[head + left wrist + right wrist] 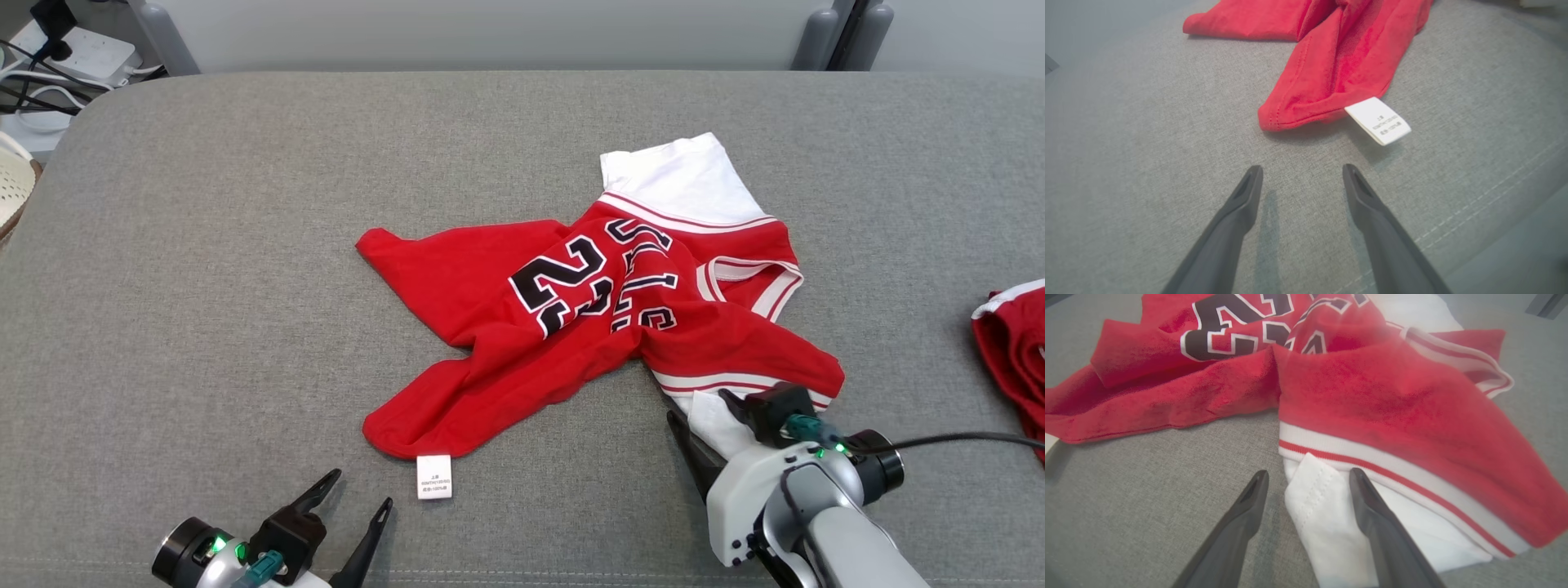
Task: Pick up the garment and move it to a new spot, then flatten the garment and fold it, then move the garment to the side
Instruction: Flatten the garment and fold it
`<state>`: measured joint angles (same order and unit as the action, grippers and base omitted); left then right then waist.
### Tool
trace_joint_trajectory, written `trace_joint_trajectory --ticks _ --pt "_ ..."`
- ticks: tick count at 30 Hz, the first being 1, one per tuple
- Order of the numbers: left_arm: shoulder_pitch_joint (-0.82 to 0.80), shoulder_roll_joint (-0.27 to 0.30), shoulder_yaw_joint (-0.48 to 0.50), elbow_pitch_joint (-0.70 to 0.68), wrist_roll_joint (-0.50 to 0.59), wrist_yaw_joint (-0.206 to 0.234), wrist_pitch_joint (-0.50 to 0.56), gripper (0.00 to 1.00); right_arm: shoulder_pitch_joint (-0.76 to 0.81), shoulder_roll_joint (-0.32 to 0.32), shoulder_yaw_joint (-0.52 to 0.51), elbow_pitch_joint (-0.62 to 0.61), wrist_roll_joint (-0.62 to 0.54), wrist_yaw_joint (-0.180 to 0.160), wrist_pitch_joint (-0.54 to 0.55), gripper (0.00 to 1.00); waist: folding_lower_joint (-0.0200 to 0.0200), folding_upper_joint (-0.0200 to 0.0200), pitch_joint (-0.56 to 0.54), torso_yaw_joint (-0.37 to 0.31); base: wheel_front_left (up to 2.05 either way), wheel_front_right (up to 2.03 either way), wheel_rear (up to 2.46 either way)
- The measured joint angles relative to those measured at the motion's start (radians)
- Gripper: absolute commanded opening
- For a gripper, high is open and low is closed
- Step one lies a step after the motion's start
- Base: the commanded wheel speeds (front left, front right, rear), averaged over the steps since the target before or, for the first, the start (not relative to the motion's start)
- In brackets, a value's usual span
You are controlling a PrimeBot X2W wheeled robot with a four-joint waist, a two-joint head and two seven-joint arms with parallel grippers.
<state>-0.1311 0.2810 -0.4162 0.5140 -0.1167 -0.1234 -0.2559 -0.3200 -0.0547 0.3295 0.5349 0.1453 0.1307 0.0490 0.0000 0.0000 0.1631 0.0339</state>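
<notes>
- While my left gripper (361, 487) sat at the near edge of the grey cushion (204, 269), its fingers stood wide apart and empty, near the white label (433, 476).
- The red jersey (522, 327) lay crumpled at mid-cushion, number side up.
- My right gripper (700, 411) was spread wide, fingers straddling the jersey's white sleeve (1323, 506) without clamping it.
- Another red garment (1012, 343) lay at the right edge.

Seemingly an indoor test room rather than a home: a grey upholstered platform (245, 245) with a stitched seam is sitting before a bare pale wall (490, 33), a white power strip (90, 53) and loose cables (49, 91) trailing past its far left corner.
</notes>
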Motion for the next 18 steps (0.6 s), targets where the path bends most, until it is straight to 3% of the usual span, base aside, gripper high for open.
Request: trace_joint_trajectory --ticks 5,6,7,8,9,18 --pt "0.0 -0.005 -0.001 0.006 -0.009 0.0 0.0 1.0 0.0 -0.002 0.012 -0.029 -0.103 0.0 0.078 1.0 0.0 0.0 -0.001 -0.002 0.0 0.0 0.0" --pt "0.0 -0.006 -0.001 0.006 -0.009 0.0 0.0 1.0 0.003 -0.001 0.013 -0.045 -0.115 0.0 0.088 0.8 0.0 0.0 -0.002 -0.003 0.0 0.0 0.0" --pt "0.0 -0.008 -0.001 0.006 -0.011 0.0 0.0 1.0 0.006 -0.001 0.013 -0.06 -0.125 0.0 0.097 0.44 -0.0001 0.0 -0.003 -0.005 0.0 0.0 0.0" --pt "0.0 -0.008 -0.001 0.005 -0.014 0.0 0.0 1.0 0.013 -0.001 0.013 -0.077 -0.133 0.0 0.104 0.14 0.0 0.0 -0.004 -0.007 0.0 0.0 0.0" --pt "0.0 -0.009 -0.002 0.005 -0.016 0.0 0.0 1.0 0.023 -0.001 0.013 -0.09 -0.147 0.0 0.113 0.0 0.0 0.0 -0.004 -0.01 0.0 0.0 0.0" --pt "0.0 -0.008 -0.003 -0.003 -0.019 0.0 0.0 1.0 0.112 0.0 -0.049 -0.227 -0.193 0.0 0.18 0.0 0.0 0.0 -0.002 -0.034 0.0 0.0 0.0"
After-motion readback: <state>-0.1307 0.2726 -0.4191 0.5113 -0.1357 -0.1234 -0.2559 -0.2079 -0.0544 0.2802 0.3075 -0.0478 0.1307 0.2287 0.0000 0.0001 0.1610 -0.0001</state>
